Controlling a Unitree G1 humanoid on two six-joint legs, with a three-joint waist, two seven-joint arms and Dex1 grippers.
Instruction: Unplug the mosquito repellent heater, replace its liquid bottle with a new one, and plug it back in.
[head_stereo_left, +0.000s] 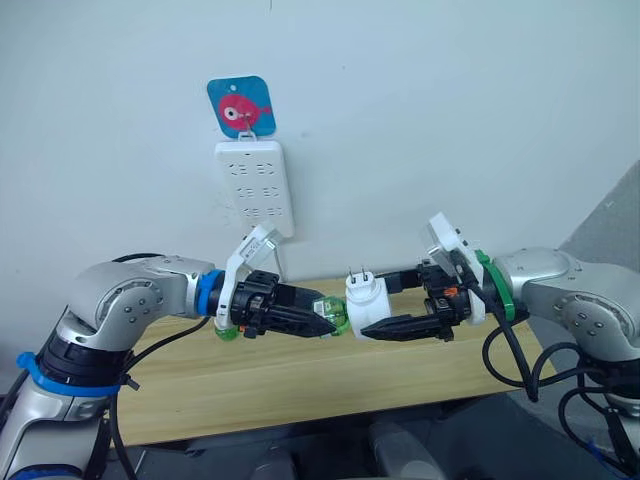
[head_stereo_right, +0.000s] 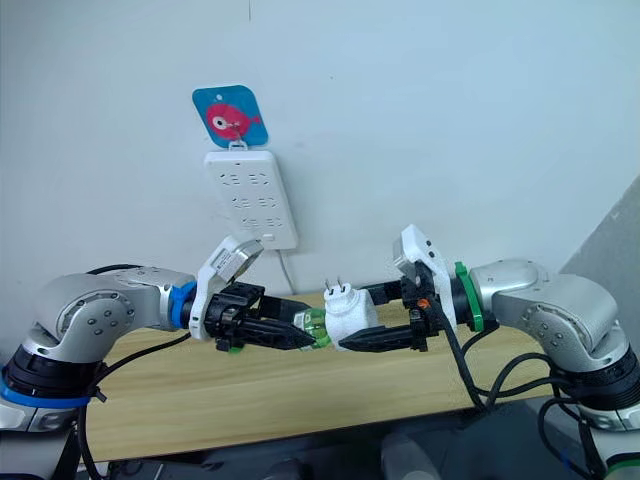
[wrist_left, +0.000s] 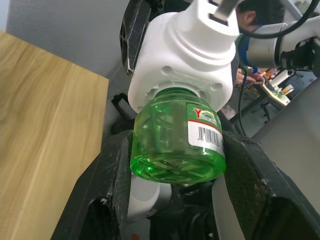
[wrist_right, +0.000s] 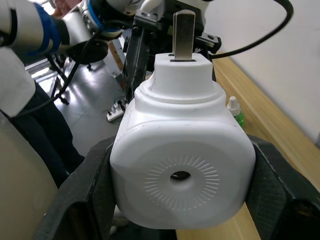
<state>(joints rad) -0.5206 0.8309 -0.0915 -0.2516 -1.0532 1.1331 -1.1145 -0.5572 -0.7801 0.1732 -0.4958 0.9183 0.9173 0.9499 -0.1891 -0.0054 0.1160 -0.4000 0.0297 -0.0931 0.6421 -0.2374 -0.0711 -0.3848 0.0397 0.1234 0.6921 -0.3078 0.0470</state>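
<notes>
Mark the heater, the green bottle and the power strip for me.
heater (wrist_right: 180, 170): right wrist view, on its round face.
green bottle (wrist_left: 172, 142): left wrist view, on its side wall.
power strip (head_stereo_left: 256, 185): left eye view, on its socket face.

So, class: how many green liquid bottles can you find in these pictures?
2: one green bottle in the heater, gripped by the left gripper; another small bottle on the wooden table. Others may be hidden.

Both arms are rounded silver-grey metal shells with dark joints. The left arm wears a blue ring at the wrist and a blue band lower down; the right arm has a green ring. White angular camera brackets sit on each wrist. Loose black cables loop under both forearms. The left gripper and right gripper have black, tapered, ridged fingers.
</notes>
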